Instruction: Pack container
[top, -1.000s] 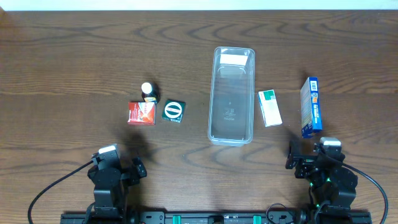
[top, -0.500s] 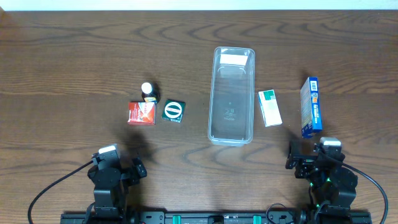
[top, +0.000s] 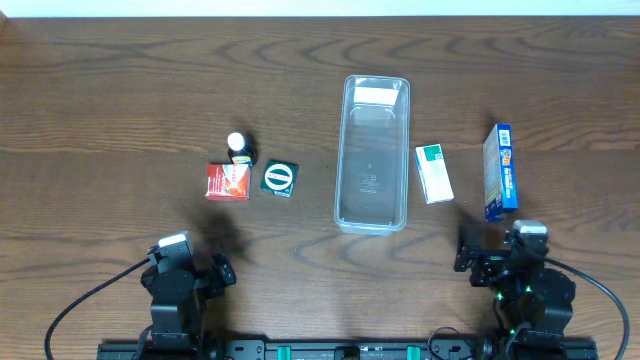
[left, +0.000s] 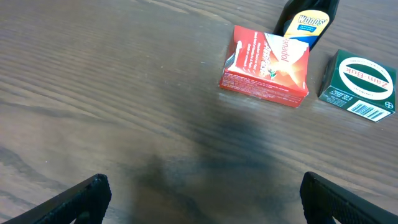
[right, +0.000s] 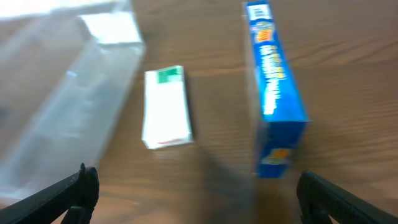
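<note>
A: How far is the packing judged to have come?

B: Nothing has been packed yet; the container (top: 372, 152) lies empty at mid-table, its white-labelled end turned to the far edge; the whole job is judged to remain.

A: What is left outside it?

B: Five items. A red box (top: 227, 181), a green box (top: 279, 178) and a dark bottle (top: 238, 146) are clustered well to the container's left; a white-and-green box (top: 433, 173) lies just beside its right wall; a blue box (top: 500, 171) is set farther right, apparently on a narrow long side.

A: And the materials?

B: The container is taken for clear, hard plastic, long and narrow, with rounded corners; the boxes are taken for printed card, crisp-edged; the bottle is rounded and white-capped; the table (top: 120, 90) is dark, grained wood.

A: The grippers?

B: The left gripper (left: 202, 190) and the right gripper (right: 198, 186) are held low at the near edge; both pairs of jaws are spread wide; nothing is gripped.
</note>
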